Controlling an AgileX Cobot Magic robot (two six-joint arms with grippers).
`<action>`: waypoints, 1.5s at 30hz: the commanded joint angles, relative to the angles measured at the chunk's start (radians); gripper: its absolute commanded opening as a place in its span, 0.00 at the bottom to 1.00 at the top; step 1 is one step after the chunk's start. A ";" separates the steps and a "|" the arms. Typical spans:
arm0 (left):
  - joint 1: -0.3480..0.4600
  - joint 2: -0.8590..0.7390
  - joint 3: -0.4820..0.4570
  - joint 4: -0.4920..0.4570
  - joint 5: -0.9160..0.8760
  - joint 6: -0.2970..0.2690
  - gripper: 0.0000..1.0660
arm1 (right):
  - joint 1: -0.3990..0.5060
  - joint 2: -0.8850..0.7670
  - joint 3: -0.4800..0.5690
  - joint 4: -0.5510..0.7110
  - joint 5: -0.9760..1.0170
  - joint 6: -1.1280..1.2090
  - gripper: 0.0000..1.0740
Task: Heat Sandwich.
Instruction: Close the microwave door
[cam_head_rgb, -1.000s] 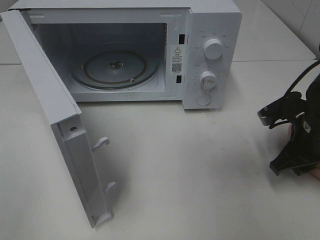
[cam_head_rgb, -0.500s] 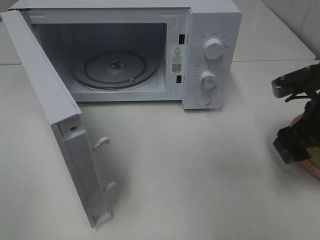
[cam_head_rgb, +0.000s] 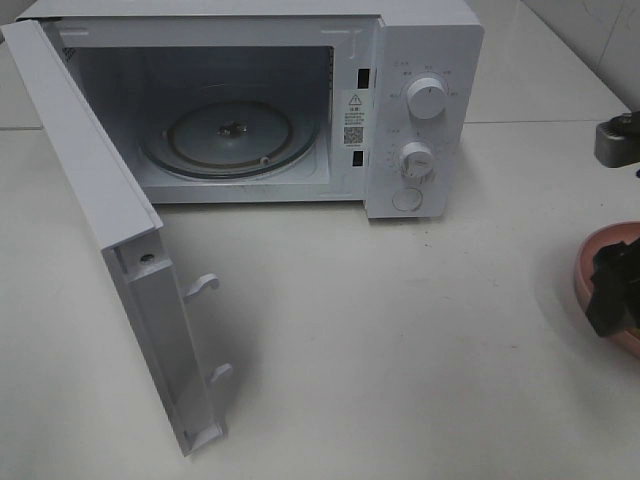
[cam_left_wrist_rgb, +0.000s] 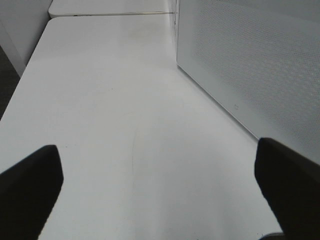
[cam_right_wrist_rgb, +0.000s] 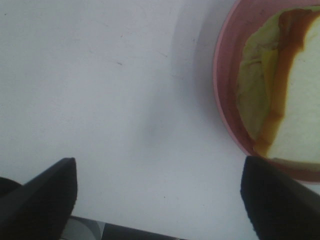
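Sandwich (cam_right_wrist_rgb: 295, 105): white bread, tan-brown crust, pale yellow-green filling protruding at one edge. Lying flat on a round pink plate (cam_right_wrist_rgb: 226, 107), partly cut off by frame.

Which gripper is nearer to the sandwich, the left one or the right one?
The right. The right gripper hangs open just beside the sandwich on its pink plate. The left gripper faces the microwave door, far away.

High view faces microwave (cam_head_rgb: 250, 100); wrist views down at table (cam_left_wrist_rgb: 110, 125)
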 joint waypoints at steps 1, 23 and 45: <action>0.006 -0.027 0.003 -0.008 -0.015 -0.001 0.95 | -0.006 -0.071 -0.004 0.011 0.066 -0.013 0.77; 0.006 -0.027 0.003 -0.008 -0.015 -0.001 0.95 | -0.006 -0.606 0.054 0.008 0.260 -0.012 0.71; 0.006 -0.027 0.003 -0.008 -0.015 -0.001 0.95 | -0.184 -1.080 0.167 0.038 0.275 0.011 0.71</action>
